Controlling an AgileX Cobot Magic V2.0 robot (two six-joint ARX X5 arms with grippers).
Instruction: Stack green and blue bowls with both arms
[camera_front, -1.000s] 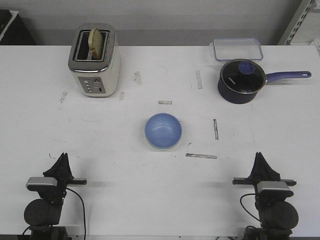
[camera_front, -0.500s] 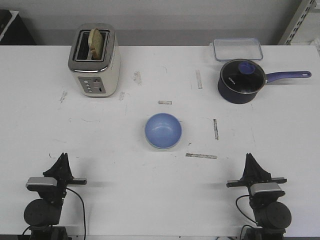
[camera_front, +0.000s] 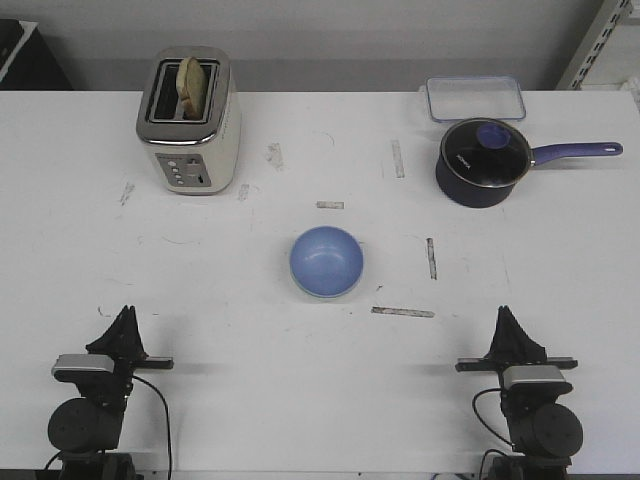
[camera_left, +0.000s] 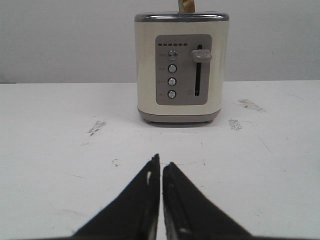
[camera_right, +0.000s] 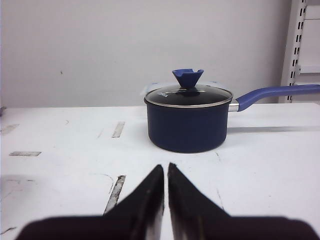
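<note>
The light blue bowl (camera_front: 326, 261) sits upright in the middle of the table in the front view. No green bowl shows on its own in any view. My left gripper (camera_front: 125, 318) is shut and empty near the front left edge, well left of the bowl. In its wrist view (camera_left: 161, 161) the fingers rest closed over bare table. My right gripper (camera_front: 508, 318) is shut and empty near the front right, well right of the bowl. Its wrist view (camera_right: 166, 167) shows the fingers closed. The bowl shows in neither wrist view.
A cream toaster (camera_front: 188, 122) with a slice of bread stands at the back left, straight ahead of the left gripper (camera_left: 181, 67). A dark blue lidded saucepan (camera_front: 483, 165) stands at the back right, ahead of the right gripper (camera_right: 187, 122). A clear container (camera_front: 476, 98) lies behind it.
The right arm shifted left, then a little back to the right, staying shut. The left arm and the blue bowl have not moved.
</note>
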